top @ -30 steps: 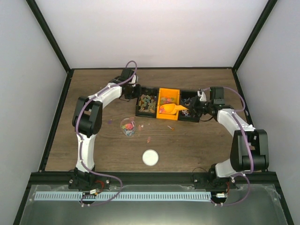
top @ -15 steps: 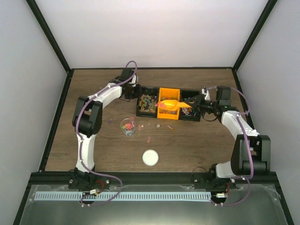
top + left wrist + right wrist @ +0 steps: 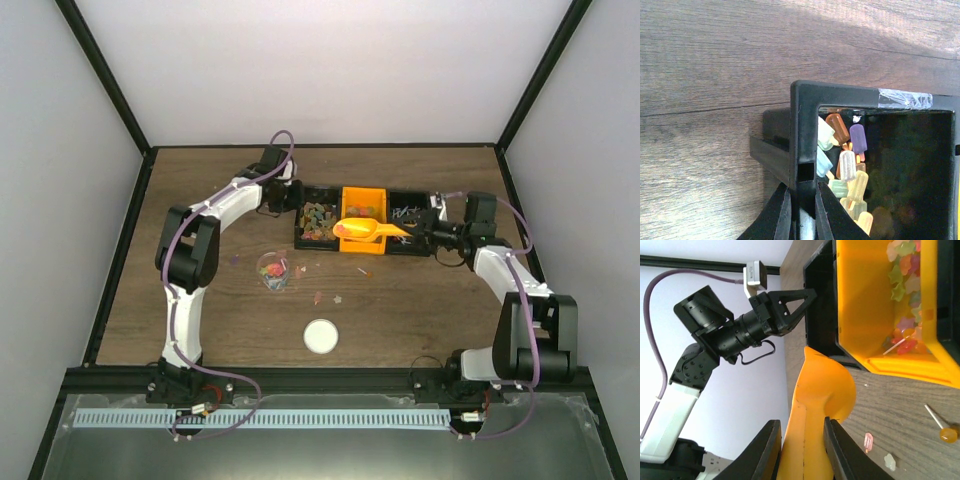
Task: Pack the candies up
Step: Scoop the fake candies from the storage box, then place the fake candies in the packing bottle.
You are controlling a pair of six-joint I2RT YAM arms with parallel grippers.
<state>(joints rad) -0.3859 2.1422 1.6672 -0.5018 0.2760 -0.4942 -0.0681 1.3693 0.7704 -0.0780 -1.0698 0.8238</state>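
Over orange bin (image 3: 362,197), found scoop (image 3: 357,229) clenched in right end effector (image 3: 420,233), wrist swung outward since earlier; left end effector (image 3: 801,212) clamping black bin (image 3: 805,100).

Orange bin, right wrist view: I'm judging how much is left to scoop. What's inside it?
Pale star-shaped gummies and small red-orange candies lie along one side of the orange bin; the rest in view looks bare. From above, the orange scoop covers part of it.
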